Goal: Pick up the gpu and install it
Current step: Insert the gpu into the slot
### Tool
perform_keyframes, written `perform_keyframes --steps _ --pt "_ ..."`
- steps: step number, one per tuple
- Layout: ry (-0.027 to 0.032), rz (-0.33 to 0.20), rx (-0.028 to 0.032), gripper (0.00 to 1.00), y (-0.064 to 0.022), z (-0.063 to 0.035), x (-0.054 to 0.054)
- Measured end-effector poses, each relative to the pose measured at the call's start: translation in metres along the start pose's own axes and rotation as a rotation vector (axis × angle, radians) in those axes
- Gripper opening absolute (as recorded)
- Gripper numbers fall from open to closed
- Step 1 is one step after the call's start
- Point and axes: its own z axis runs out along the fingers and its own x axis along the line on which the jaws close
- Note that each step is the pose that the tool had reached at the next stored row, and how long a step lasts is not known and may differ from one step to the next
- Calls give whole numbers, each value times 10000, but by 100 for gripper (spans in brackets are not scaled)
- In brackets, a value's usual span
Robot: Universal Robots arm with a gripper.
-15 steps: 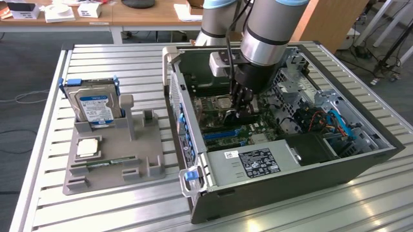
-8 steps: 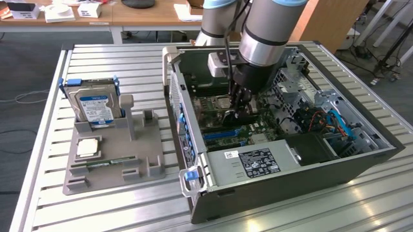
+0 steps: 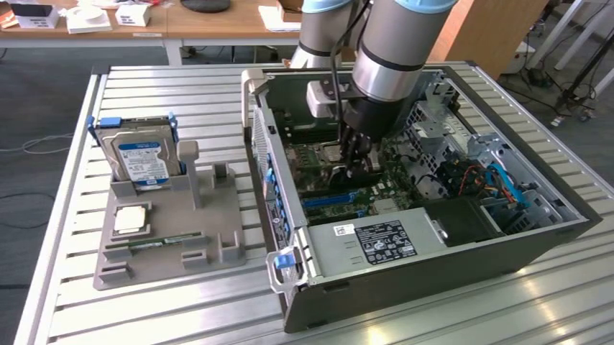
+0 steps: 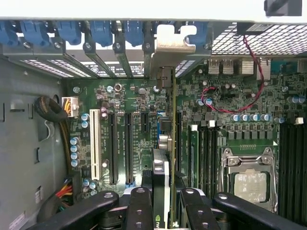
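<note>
The gpu (image 4: pixel 161 175) is held edge-on by partly closed fingers (image 4: pixel 139 208) above a motherboard (image 4: pixel 129 96) slot, mid-installation; square alignment is needed.

Exterior view high, overlooking case (image 3: pixel 432 284); wrist view close above its motherboard (image 4: pixel 139 100).

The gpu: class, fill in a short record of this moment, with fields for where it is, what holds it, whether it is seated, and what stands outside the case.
gpu: on edge between the gripper's fingers, over the motherboard
gripper: closed on the gpu, reaching down into the open case
gpu bracket: at the case's slot wall
seated in slot: cannot tell
hard drive: upright in the grey holder, on the exterior view's left
memory stick: lying in the same holder
</note>
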Motion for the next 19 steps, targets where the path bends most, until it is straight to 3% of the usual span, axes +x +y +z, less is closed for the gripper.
perform_keyframes --steps 19 --pt "-1 -13 0 27 18 49 3"
